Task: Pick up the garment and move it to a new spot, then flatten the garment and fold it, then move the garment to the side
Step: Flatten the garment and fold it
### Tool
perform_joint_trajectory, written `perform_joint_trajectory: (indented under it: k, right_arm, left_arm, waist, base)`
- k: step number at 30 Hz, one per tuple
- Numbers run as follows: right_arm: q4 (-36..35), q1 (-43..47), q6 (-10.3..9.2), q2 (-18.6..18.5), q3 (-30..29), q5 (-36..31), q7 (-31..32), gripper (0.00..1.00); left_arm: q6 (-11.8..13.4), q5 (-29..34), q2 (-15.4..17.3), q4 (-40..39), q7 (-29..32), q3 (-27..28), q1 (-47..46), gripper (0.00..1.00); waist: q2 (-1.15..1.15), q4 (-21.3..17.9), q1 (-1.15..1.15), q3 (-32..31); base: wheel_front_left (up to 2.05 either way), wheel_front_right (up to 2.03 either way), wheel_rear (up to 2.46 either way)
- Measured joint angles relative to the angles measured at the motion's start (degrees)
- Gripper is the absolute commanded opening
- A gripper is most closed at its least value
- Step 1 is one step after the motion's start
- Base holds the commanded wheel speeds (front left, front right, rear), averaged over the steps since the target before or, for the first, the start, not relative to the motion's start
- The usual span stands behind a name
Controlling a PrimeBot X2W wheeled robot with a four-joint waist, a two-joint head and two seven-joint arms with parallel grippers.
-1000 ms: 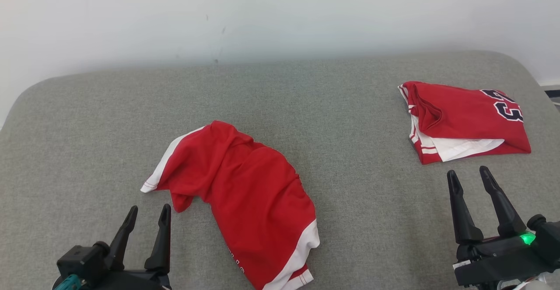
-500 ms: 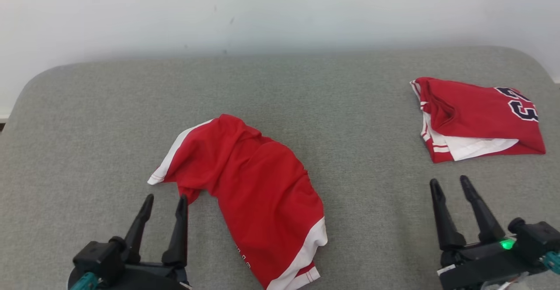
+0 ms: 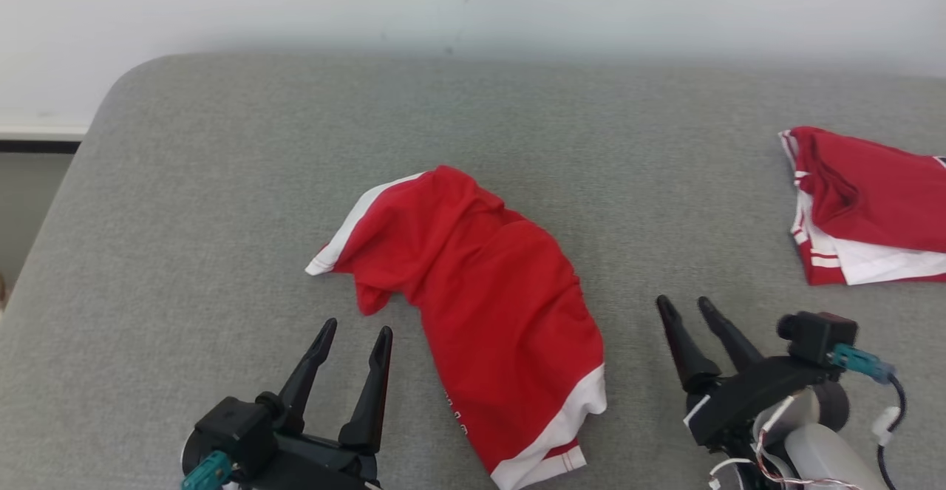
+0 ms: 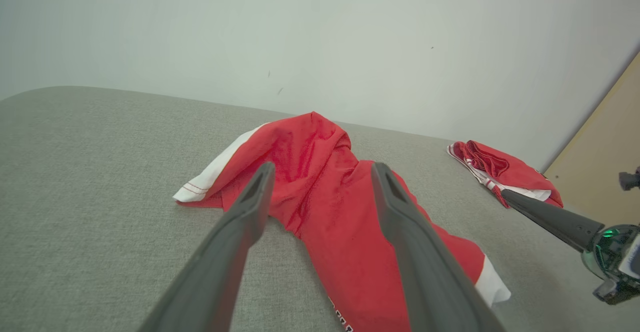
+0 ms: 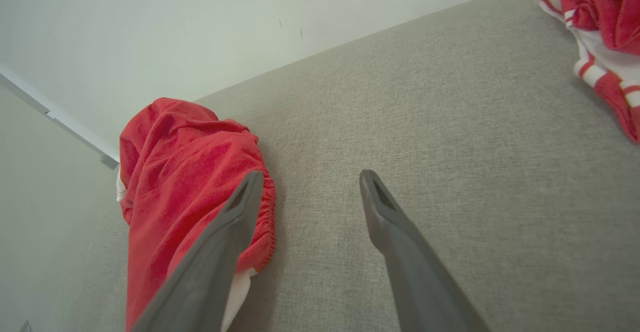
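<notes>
The garment (image 3: 488, 305) is red with white trim and lies crumpled in the middle of the grey padded surface (image 3: 222, 179). My left gripper (image 3: 358, 326) stands open just short of the garment's near left fold, touching nothing. My right gripper (image 3: 681, 300) is open to the right of the garment, a short gap from its white hem. Seen from the left wrist, the garment (image 4: 325, 192) lies right beyond the open gripper (image 4: 322, 167). From the right wrist, the garment (image 5: 180, 172) sits by the left finger of that open gripper (image 5: 311, 174).
A second red and white garment (image 3: 872, 209) lies folded at the right side, also seen as a folded garment (image 4: 500, 169) from the left wrist and a folded garment (image 5: 605, 31) from the right wrist. The surface's rounded left edge (image 3: 81, 172) drops away. A white wall (image 3: 473, 2) backs it.
The head camera has swung left, shifting the whole picture right. Both grippers have closed in on the crumpled garment, the right one most, and both stay open.
</notes>
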Motion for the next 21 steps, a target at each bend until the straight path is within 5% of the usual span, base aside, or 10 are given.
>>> perform_joint_trajectory:
  k: [19, 20, 21]
  right_arm:
    - [16.2, -10.9, 0.01, 2.7, 7.0, 8.0, 14.9, 1.0]
    - [16.3, -11.2, 0.01, 2.9, 7.3, 8.2, 15.0, 0.8]
    - [16.4, -11.4, 0.01, 3.1, 7.4, 8.3, 15.1, 0.46]
  left_arm:
    - [-3.1, 1.9, -2.7, 3.6, 0.0, 0.8, -1.4, 1.0]
    - [-3.1, 2.2, -2.7, 3.7, 0.0, 0.9, -1.3, 1.0]
    - [-3.1, 2.2, -2.8, 3.8, 0.0, 1.0, -1.3, 1.0]
  waist:
    - [0.0, 9.0, 0.0, 2.1]
    - [0.0, 9.2, 0.0, 2.0]
    - [0.0, 9.2, 0.0, 1.9]
  base:
    - [0.0, 0.0, 0.0]
    - [0.0, 0.0, 0.0]
    - [0.0, 0.0, 0.0]
